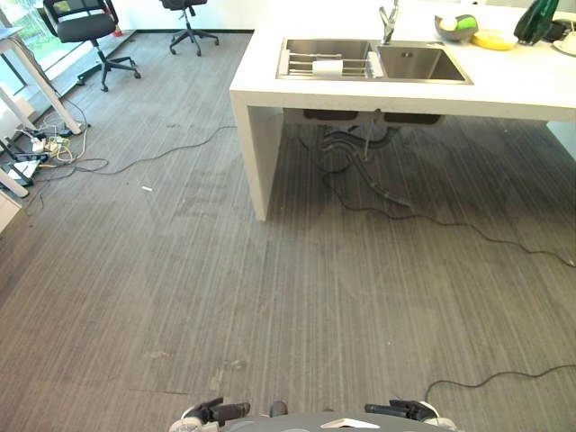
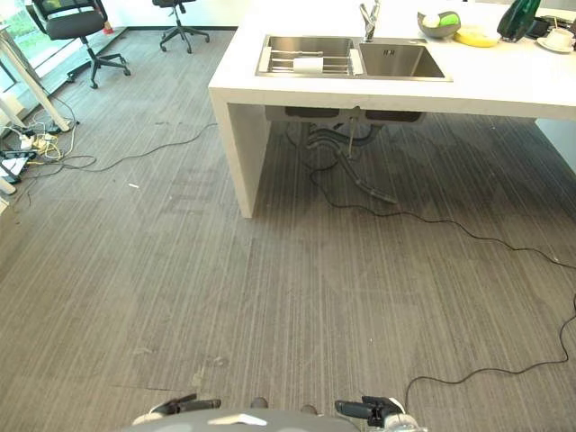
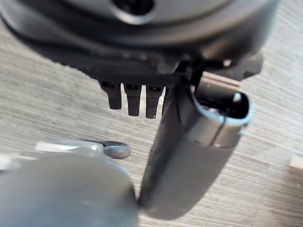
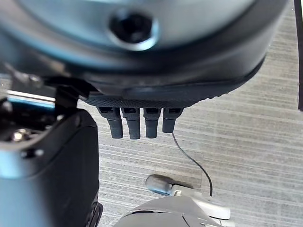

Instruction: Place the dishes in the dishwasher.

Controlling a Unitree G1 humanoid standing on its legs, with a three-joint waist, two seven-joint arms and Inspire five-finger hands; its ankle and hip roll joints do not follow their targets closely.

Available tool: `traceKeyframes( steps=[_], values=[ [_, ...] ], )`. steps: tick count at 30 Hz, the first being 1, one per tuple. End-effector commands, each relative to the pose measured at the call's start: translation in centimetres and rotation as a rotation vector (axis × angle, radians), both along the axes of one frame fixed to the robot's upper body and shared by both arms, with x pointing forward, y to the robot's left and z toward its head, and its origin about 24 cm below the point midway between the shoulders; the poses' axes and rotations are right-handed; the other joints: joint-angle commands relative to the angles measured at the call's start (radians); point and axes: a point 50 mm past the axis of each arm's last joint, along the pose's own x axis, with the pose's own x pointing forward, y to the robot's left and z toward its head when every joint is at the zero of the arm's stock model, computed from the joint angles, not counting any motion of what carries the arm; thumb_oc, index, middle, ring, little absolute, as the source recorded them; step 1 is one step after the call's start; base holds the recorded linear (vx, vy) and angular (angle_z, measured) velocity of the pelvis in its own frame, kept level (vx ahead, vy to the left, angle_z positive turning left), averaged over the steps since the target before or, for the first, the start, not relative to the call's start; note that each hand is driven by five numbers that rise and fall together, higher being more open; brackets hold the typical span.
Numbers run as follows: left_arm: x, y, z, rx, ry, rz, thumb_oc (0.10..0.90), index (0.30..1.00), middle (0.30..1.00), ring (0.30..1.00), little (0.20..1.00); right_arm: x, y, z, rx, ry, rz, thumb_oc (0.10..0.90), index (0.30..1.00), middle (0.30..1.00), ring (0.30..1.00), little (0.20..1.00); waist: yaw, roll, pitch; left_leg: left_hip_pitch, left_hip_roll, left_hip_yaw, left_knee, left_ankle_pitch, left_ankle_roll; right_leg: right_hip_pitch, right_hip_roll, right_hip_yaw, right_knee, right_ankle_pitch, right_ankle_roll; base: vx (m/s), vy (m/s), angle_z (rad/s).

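Dishes sit far ahead of me on the white counter: a grey bowl holding something green and pale stands near the back edge, with a flat yellow dish just beside it toward my right. The yellow dish lies flat, its long axis running roughly along the counter's length. In the right eye view I also see a white cup on a saucer near the far right. A double steel sink is set into the counter, with a wire rack across its left basin and a tap behind the middle. I see no dishwasher from here.

My left hand and right hand hang low, over grey carpet, well apart from the counter. Each wrist view shows straight, relaxed fingers holding nothing; the right hand's fingers likewise. Office chairs stand far off to my left.
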Motion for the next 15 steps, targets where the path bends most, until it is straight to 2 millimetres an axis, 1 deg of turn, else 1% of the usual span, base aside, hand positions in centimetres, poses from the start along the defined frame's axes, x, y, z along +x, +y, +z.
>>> traceKeyframes(
  steps=[1,3,4,6,8,11,15],
  values=[
    [1.3,-2.9,-0.3,-0.073,-0.019,0.002,0.800,0.900,0.900,0.900,0.900,0.0,-2.1,0.5,-0.048,0.000,-0.049,0.800,0.900,0.900,0.900,0.900,0.012,0.013,-0.009,0.000,0.046,0.045,0.002,-0.013,-0.096,-0.015,-0.046,-0.004,0.011,0.002,0.133,0.00,0.000,0.00],
    [0.5,-2.8,-0.5,-0.078,0.018,-0.021,0.800,0.900,0.900,0.900,0.900,-0.1,-1.7,0.4,-0.035,0.007,-0.038,0.800,0.900,0.900,0.900,0.900,0.015,0.008,-0.011,-0.001,0.047,0.043,0.002,-0.012,-0.097,-0.015,-0.045,-0.006,0.011,0.001,0.132,-0.01,-0.002,-0.02],
    [0.4,-2.7,-0.5,-0.075,0.024,-0.020,0.800,0.900,0.900,0.900,0.900,-0.1,-1.7,0.3,-0.032,0.007,-0.039,0.800,0.900,0.900,0.900,0.900,0.016,0.007,-0.011,-0.001,0.047,0.042,0.002,-0.011,-0.098,-0.015,-0.045,-0.006,0.011,0.001,0.132,0.00,0.000,0.00],
    [-0.2,-2.2,-0.6,-0.062,0.047,-0.009,0.800,0.900,0.900,0.900,0.900,-0.3,-1.4,0.2,-0.013,0.008,-0.063,0.800,0.900,0.900,0.900,0.900,0.020,0.003,-0.013,-0.001,0.048,0.041,0.002,-0.011,-0.098,-0.013,-0.045,-0.009,0.011,-0.001,0.132,-0.01,-0.011,0.04],
    [-0.3,-1.8,-0.6,-0.069,0.045,0.024,0.800,0.900,0.900,0.900,0.900,-0.2,-1.1,0.2,0.021,-0.007,-0.107,0.800,0.900,0.900,0.900,0.900,0.022,0.000,-0.014,-0.001,0.049,0.040,0.002,-0.011,-0.099,-0.011,-0.044,-0.008,0.011,-0.001,0.132,0.00,0.000,0.00],
    [-0.5,-1.7,-0.6,-0.091,0.037,0.075,0.800,0.900,0.900,0.900,0.900,-0.3,-1.3,0.2,0.033,-0.019,-0.166,0.800,0.900,0.900,0.900,0.900,0.023,-0.002,-0.016,0.002,0.051,0.042,0.002,-0.012,-0.099,-0.011,-0.043,-0.004,0.011,0.000,0.132,0.00,0.000,0.00],
    [-0.6,-1.4,-0.5,-0.087,0.038,0.105,0.800,0.900,0.900,0.900,0.900,-0.5,-1.3,0.2,0.027,-0.005,-0.168,0.800,0.900,0.900,0.900,0.900,0.022,-0.003,-0.020,0.004,0.050,0.046,0.002,-0.013,-0.097,-0.013,-0.042,0.003,0.011,0.001,0.132,0.00,0.005,-0.02]
  ],
)
